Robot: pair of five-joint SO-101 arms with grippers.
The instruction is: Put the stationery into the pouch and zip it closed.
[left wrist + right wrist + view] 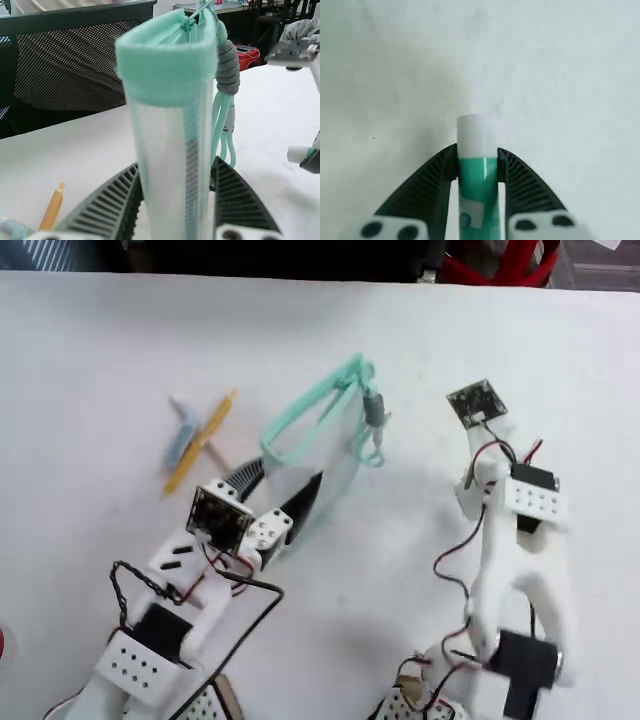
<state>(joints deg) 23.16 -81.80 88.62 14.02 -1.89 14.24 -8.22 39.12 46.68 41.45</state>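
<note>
At the pouch's closed end: the left gripper [273, 490] [175, 170] is being pressed shut on the pouch [320, 455] [165, 150], with one ribbed finger on each flat side.
Pouch: it is being held with its teal-rimmed mouth gaping open at the end away from that gripper.
Zip pull: a grey zip pull [373, 408] [227, 65] with teal cord loops [225, 135] is hanging beside the mouth.
Pouch handling: it is being judged light, soft and floppy, with see-through mesh walls. A grip low on the body suits steadying it, and the zip pull is the place to take hold for closing.
On the zip-pull side of the pouch, well apart: the right gripper [477, 155] is being clenched on a glue stick [476, 135], a green tube with its white cap jutting past the fingertips.
Glue stick handling: it is being judged stiff, light and smooth, so a slip along the pads is possible. The mid-body grip looks sound.
On the opposite side of the pouch: a yellow pen [200, 445] [52, 207] and a blue item [183, 430] are lying touching on the table [100, 340], both outside the pouch.
Right arm pose: it is being held low, its gripper aimed down toward the table.
</note>
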